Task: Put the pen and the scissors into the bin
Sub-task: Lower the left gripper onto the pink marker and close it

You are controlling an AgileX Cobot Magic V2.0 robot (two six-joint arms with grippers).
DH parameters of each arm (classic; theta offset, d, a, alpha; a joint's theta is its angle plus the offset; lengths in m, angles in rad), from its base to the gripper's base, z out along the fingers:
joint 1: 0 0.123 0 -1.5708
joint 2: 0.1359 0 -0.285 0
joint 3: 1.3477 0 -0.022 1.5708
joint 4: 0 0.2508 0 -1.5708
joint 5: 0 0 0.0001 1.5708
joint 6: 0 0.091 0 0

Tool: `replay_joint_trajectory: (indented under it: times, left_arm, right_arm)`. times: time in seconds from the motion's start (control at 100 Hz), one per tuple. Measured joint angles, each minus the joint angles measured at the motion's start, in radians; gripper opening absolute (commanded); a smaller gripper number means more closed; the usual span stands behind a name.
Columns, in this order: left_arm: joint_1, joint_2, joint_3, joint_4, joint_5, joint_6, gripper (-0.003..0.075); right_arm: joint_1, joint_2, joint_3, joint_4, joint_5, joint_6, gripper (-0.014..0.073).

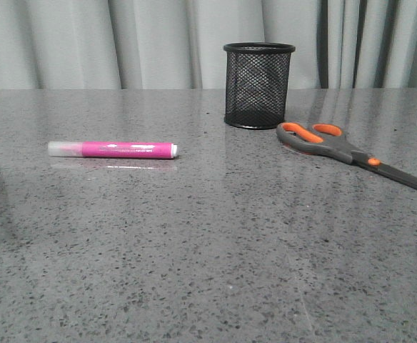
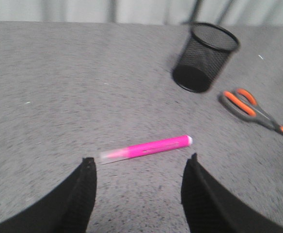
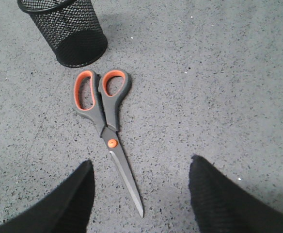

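The magenta pen lies flat on the left of the table, whitish cap to the left. It also shows in the left wrist view, just beyond my open, empty left gripper. The black mesh bin stands upright at the back centre, and shows in both wrist views. The scissors lie closed to the right of the bin, handles towards it. In the right wrist view the scissors lie with the blade tip between the fingers of my open, empty right gripper. Neither gripper shows in the front view.
The grey speckled stone table stretches from the front edge to a grey curtain hanging behind it.
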Motion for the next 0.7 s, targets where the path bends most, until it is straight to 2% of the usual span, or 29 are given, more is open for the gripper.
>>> replay_joint_trajectory:
  times: [0.26, 0.38, 0.54, 0.7]
  left_arm:
    - [-0.007, 0.311, -0.225, -0.023, 0.256, 0.373, 0.0356]
    - [-0.049, 0.449, -0.319, 0.007, 0.312, 0.516, 0.0356]
    - [-0.134, 0.611, -0.424, 0.086, 0.325, 0.624, 0.0356]
    - [-0.210, 0.745, -0.515, 0.163, 0.323, 0.647, 0.0356]
  right_arm:
    - [0.000, 0.000, 0.000, 0.000, 0.000, -0.026, 0.0392]
    - [0.000, 0.000, 0.000, 0.000, 0.000, -0.030, 0.0392]
    - [0.000, 0.000, 0.000, 0.000, 0.000, -0.045, 0.0392]
    - [0.000, 0.000, 0.000, 0.000, 0.000, -0.055, 0.0392]
